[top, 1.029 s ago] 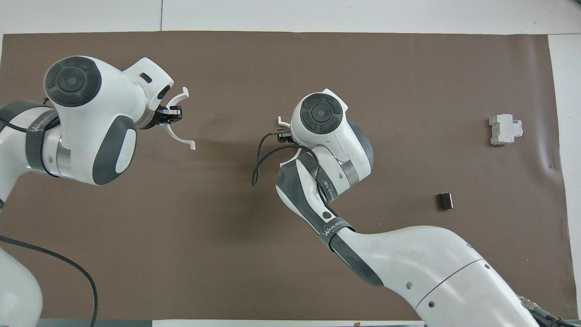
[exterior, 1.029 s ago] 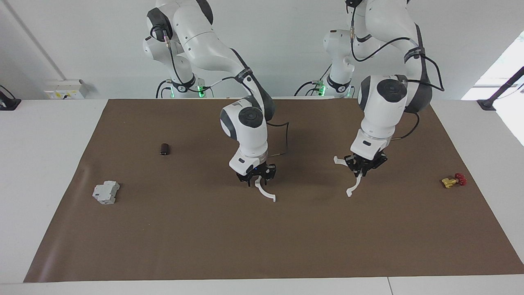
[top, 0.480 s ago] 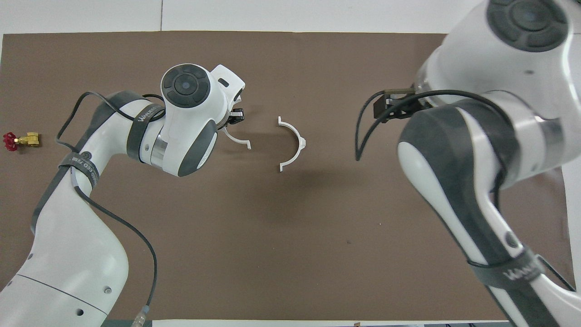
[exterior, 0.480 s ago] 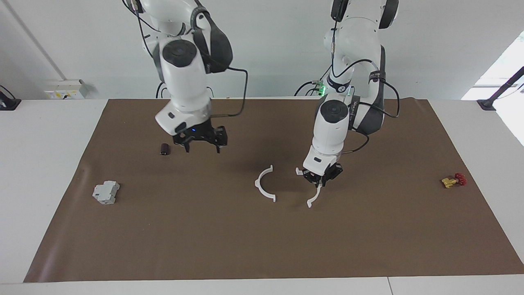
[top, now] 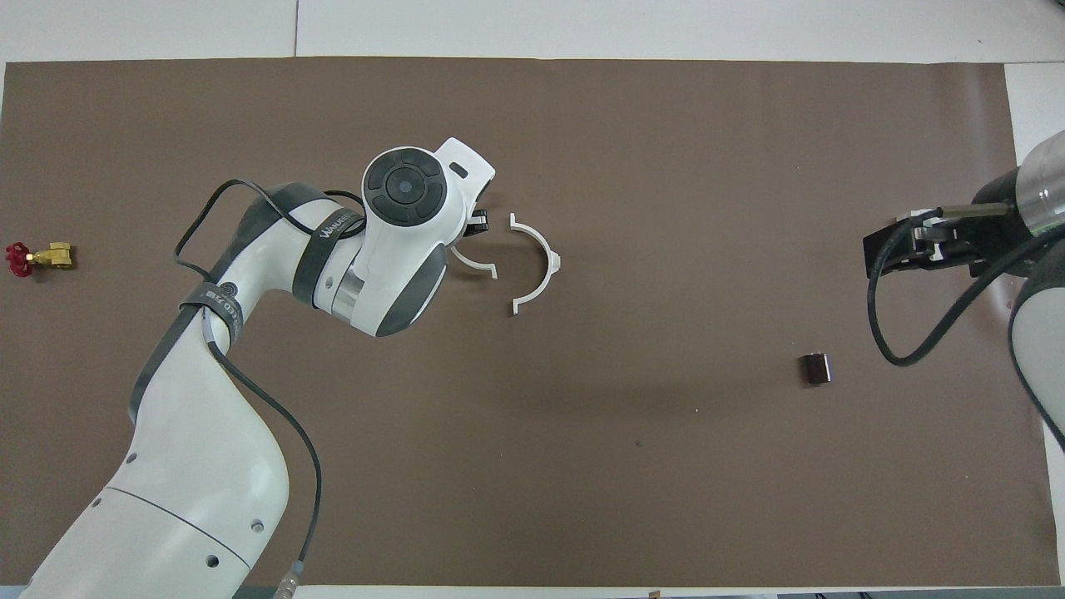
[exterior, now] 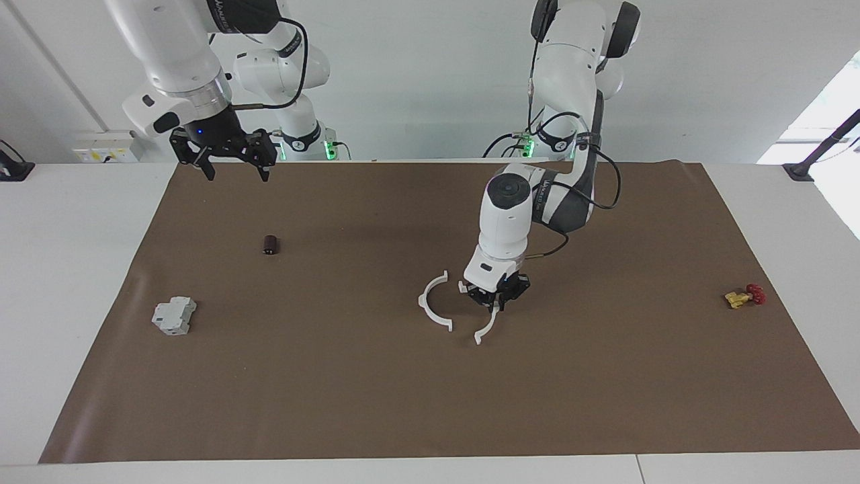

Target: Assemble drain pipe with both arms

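Observation:
One white half-ring (exterior: pixel 422 304) of the drain pipe lies flat on the brown mat (exterior: pixel 605 376) near its middle; it also shows in the overhead view (top: pixel 545 259). My left gripper (exterior: pixel 497 300) is shut on the other half-ring (exterior: pixel 485 329) and holds it low over the mat. That half-ring is beside the lying one, toward the left arm's end. Their open sides face each other with a small gap. The overhead view shows the left gripper (top: pixel 476 225) and its half-ring (top: pixel 476 264). My right gripper (exterior: pixel 232 165) is open and empty, raised high over the right arm's end of the mat (top: pixel 915 249).
A grey boxy block (exterior: pixel 173 316) sits toward the right arm's end; my right gripper hides it in the overhead view. A small dark cylinder (exterior: pixel 270 244) (top: pixel 815 368) lies nearer to the robots than the block. A yellow-and-red valve (exterior: pixel 742 296) (top: pixel 33 256) lies toward the left arm's end.
My right gripper let go of its half-ring on the mat, opened, rose and drew back toward its own end. My left gripper carried its half-ring across to just beside the lying one.

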